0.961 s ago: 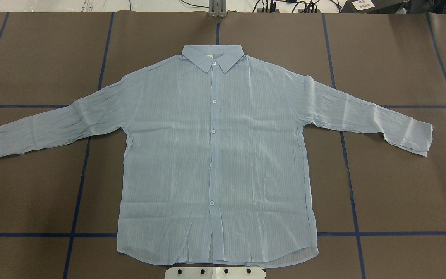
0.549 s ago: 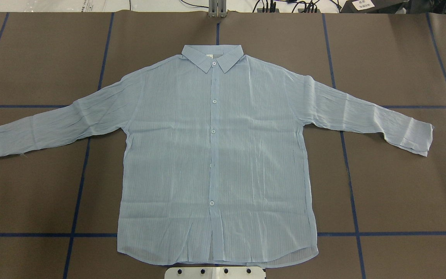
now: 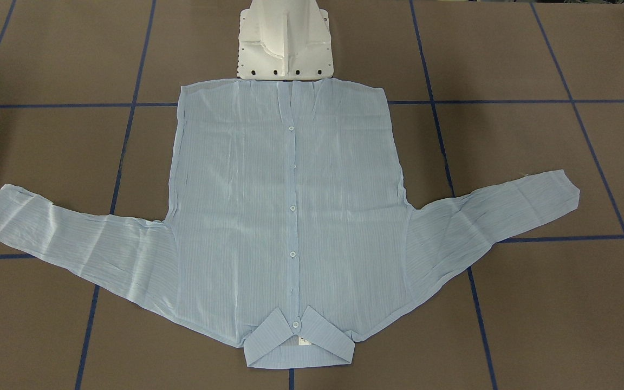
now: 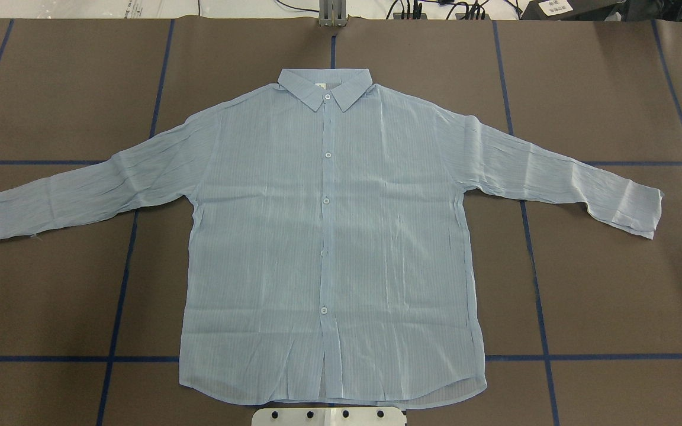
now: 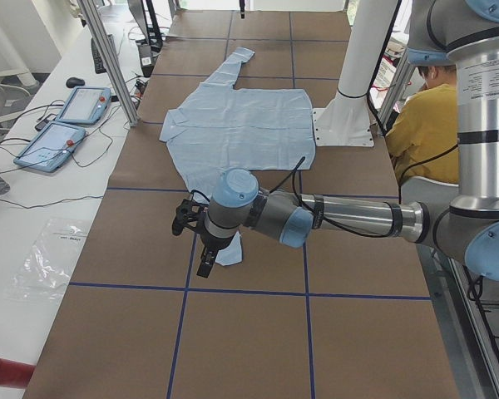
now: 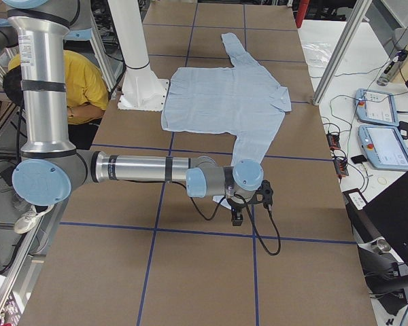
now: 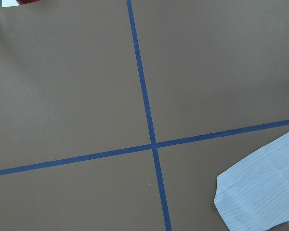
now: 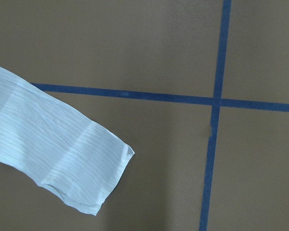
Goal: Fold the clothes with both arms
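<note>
Light-blue striped shirt (image 4: pixel 329 236) lies flat and front up on the brown table (image 4: pixel 613 296). Its collar (image 4: pixel 324 89) points away from the robot, its hem lies just beside the white pedestal base (image 3: pixel 285 49), and its sleeves are spread to both sides. Left gripper (image 5: pixel 205 264) hangs just beyond the left cuff (image 7: pixel 260 192), right gripper (image 6: pixel 236 217) near the right cuff (image 8: pixel 86 178). Jaw state: cannot tell for either, since both appear in side views only.
</note>
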